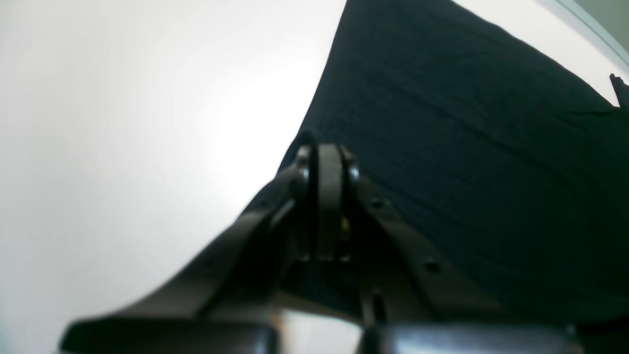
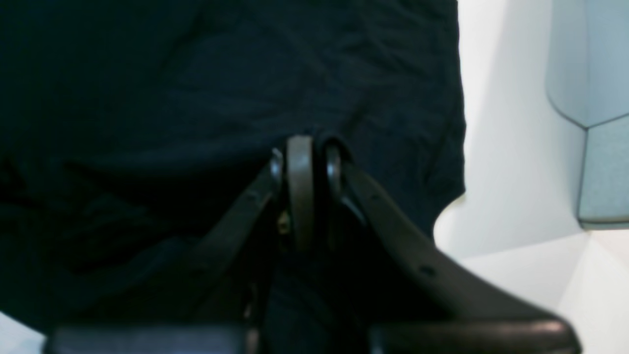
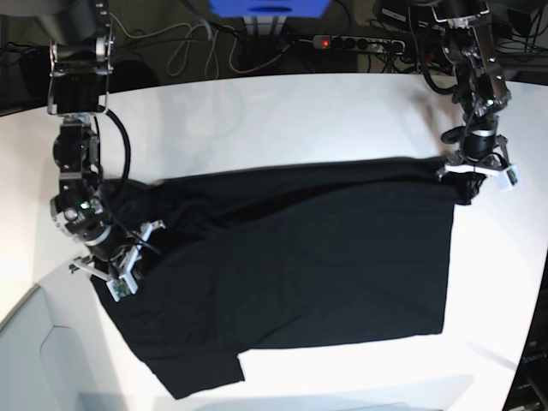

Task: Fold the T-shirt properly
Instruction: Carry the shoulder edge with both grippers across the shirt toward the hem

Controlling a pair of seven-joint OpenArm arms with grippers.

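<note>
Two end effectors, both pinched on T-shirt (image 3: 317, 257), black cloth spread over centre of white table (image 3: 282, 111). My left end effector (image 3: 473, 167) holds upper-right corner, right end effector (image 3: 116, 261) holds left-side edge, probably to carry fold across.

**What the views leave unclear**

Both wrist views are soft and blurred. In the left wrist view the left gripper (image 1: 328, 157) has its tips pressed together against the dark T-shirt (image 1: 467, 172); cloth between them cannot be made out. The right gripper (image 2: 304, 152) reads the same way against the T-shirt (image 2: 196, 98). The frame edges cut off the shirt in both wrist views. From the base view, both grippers' tips are too small to judge.
</note>
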